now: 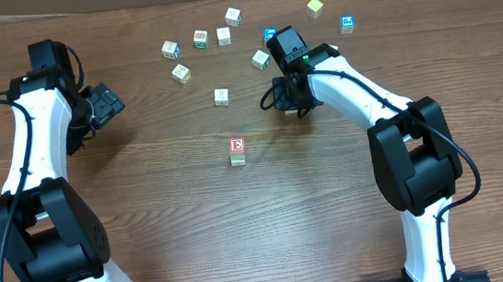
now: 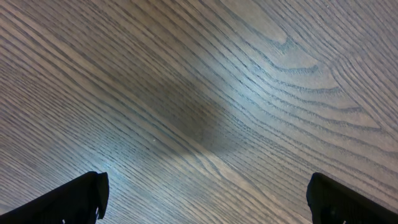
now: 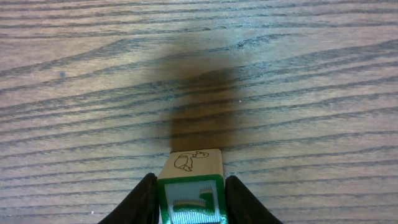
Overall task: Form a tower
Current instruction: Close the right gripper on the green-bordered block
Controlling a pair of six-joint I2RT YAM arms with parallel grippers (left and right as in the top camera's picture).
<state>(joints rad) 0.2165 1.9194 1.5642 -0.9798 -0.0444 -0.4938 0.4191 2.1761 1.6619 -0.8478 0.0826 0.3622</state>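
Tower [image 1: 238, 152] sits about mid-table, well clear of both arms, with a red E face on its top cube. From overhead I can only make out a pale side under that E, so I'd guess two cubes high, but don't hold me to it.

The action's over at the right gripper [image 1: 290, 96], down low on the table [image 1: 331, 198] to the right of the tower and a bit farther back. Its fingers [image 3: 142, 202] are narrow, pressed against both sides of a green-faced cube [image 3: 193, 163] that has a little line drawing on one side face. They've got it square across two flat sides, which makes sense: a grip on the corners would let it twist, and it has to go down flat on that E. Looks to me like the cube's resting on the wood, not lifted.

The left gripper [image 1: 105, 104] is off near the left side, fingers spread wide with nothing but wood grain between them. It's probably parked there to keep out of the way.

The loose cubes [image 1: 200, 39] are scattered along the far side, one [image 1: 221, 97] stray closer in. Nothing crowds the tower, so the carry over looks clear. My guess for the tricky part is setting down gently so the stack doesn't get nudged.
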